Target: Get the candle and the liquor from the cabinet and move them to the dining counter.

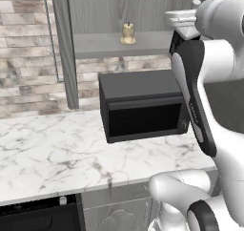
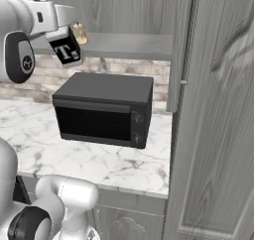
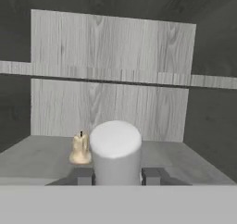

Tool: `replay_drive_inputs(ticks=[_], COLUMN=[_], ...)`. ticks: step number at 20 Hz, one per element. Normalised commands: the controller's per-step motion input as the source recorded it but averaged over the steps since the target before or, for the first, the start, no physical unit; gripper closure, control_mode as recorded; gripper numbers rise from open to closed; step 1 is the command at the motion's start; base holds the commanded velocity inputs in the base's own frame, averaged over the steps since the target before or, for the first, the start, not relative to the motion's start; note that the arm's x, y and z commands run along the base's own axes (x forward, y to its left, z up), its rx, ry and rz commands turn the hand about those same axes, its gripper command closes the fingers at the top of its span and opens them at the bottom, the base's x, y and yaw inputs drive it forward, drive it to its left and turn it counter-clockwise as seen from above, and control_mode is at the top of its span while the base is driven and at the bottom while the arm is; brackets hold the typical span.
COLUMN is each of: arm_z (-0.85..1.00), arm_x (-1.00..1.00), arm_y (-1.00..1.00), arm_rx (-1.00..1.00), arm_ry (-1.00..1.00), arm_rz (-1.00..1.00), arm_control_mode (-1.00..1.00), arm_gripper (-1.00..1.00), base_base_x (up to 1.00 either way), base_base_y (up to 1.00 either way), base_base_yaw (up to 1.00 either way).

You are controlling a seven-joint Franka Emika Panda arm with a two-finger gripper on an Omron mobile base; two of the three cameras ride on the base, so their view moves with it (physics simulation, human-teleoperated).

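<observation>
- Hand [image 3: 117, 176]: in the hand view, two dark fingertips [image 3: 83, 176] press either flank of a pale cylindrical stopper, clenched on the top of the liquor [image 3: 115, 149].
- Liquor: in the right base view, a dark body with a pale label [image 2: 66, 49] hangs tilted under the hand at upper left, lifted clear of the cabinet floor, in front of the open cabinet and above the far left corner of the microwave. In the left base view, the white arm covers part of the bottle.
- Candle [image 1: 127, 33]: small, tan-yellow, upright on the bottom board of the cabinet [image 1: 119, 44]. In the left base view it stands mid-board, towards the far wall; in the hand view [image 3: 80, 150] it sits just left of the stopper and farther back; in the right base view [image 2: 79, 33] it shows just right of the held bottle.
- Cabinet: grey wood grain, interior open, one inner shelf [image 3: 111, 74] crossing the back panel. A tall panelled door [image 2: 218, 115] stands open at the right of the right base view.
- Microwave [image 1: 143, 106]: black box on the counter, directly below the cabinet.
- Counter [image 1: 62, 153]: white, grey-veined marble, backed by a brick wall [image 1: 24, 53].
</observation>
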Motion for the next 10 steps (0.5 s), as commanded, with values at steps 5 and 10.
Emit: replay_drive_inputs(ticks=[5,10], arm_z=[-0.34,-0.32], arm_x=[-0.62,-0.40], arm_y=[0.00,0.00], arm_rx=[0.00,0.00], arm_ry=[0.15,0.22], arm_rz=[0.00,0.00], arm_control_mode=[-1.00,-1.00], arm_gripper=[1.00,1.00], base_base_x=[0.00,0.00], base_base_y=[0.00,0.00], base_base_yaw=[0.00,0.00])
